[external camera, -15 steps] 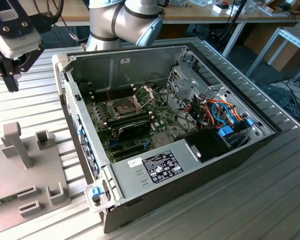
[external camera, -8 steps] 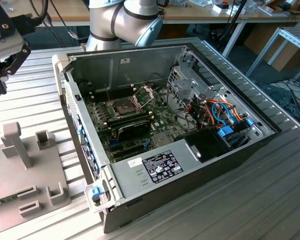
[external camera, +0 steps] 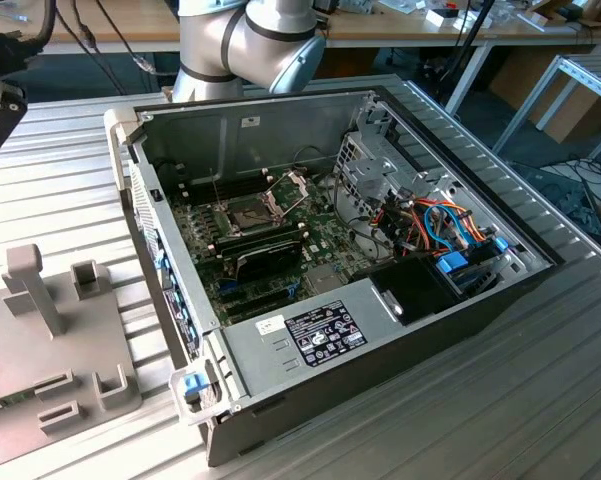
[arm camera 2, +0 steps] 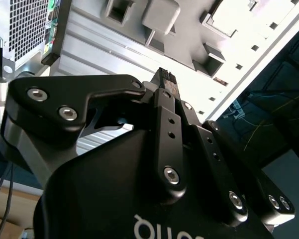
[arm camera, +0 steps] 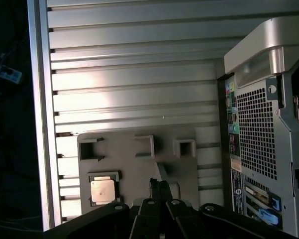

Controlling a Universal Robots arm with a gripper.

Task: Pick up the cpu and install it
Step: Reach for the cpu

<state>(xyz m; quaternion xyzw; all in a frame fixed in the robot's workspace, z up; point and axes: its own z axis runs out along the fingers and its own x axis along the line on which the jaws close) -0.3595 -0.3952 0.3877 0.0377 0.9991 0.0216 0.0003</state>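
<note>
Hovering over the grey fixture tray (external camera: 80,340) at the exterior view's lower left, my claw (arm camera: 159,187) is closed together on nothing. The cpu (arm camera: 100,191) sits in a square pocket of that tray, apart from me.

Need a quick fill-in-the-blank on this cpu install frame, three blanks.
1. The cpu sits in the grey holder, ___ the computer case.
2. The tool holds ___.
3. The metal frame of the socket stands ___.
Missing: outside; nothing; open.
</note>
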